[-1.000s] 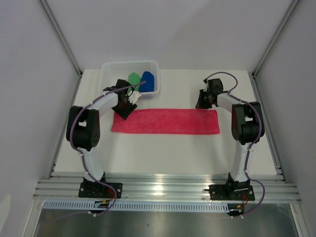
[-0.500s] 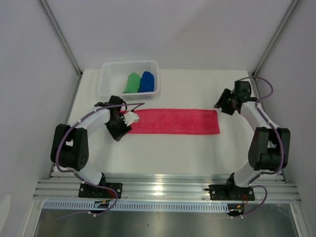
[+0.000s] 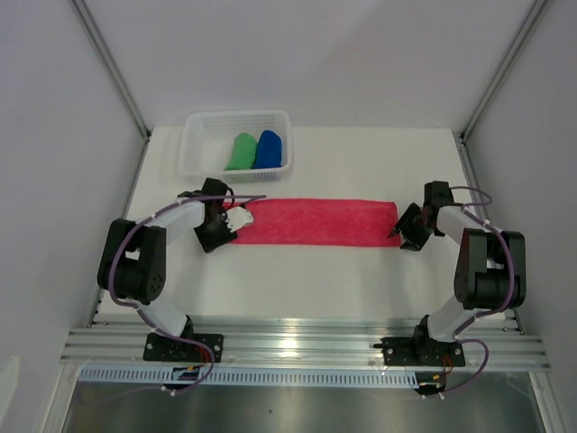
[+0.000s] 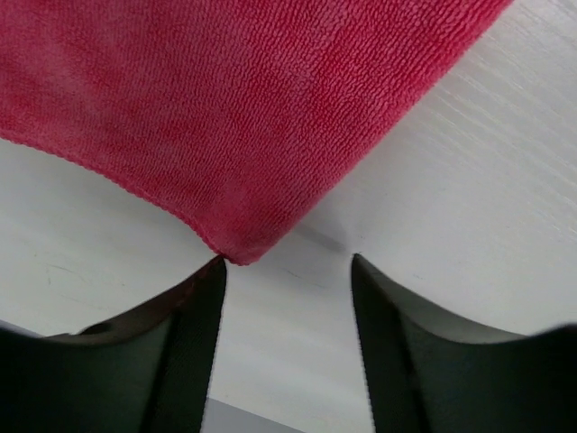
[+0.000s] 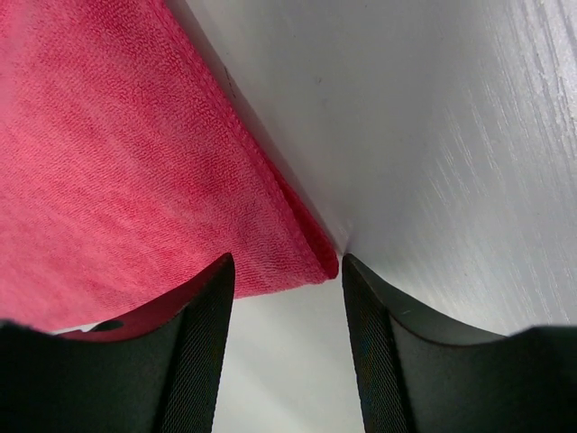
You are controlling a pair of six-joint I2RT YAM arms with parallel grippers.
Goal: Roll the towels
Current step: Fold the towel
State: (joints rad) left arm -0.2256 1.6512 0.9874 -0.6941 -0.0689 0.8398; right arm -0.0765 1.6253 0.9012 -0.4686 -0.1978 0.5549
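The pink-red towel point(image 3: 315, 222) lies flat in a long strip across the table. My left gripper point(image 3: 219, 233) is open at its near left corner point(image 4: 236, 253), which sits just ahead of the left fingertip. My right gripper point(image 3: 406, 233) is open at the near right corner point(image 5: 315, 262), which lies between the fingertips. The green towel point(image 3: 241, 152) and the blue towel point(image 3: 269, 150) sit rolled in the white mesh basket point(image 3: 203, 155).
The basket stands at the back left of the white table point(image 3: 297, 280). Grey walls and angled metal posts point(image 3: 113, 68) close in both sides. An aluminium rail point(image 3: 297, 347) runs along the near edge.
My right gripper has swung from the back right down to the towel's near right corner. My left gripper came from the towel's back left corner to the near left corner. The towel's left end has shifted slightly.
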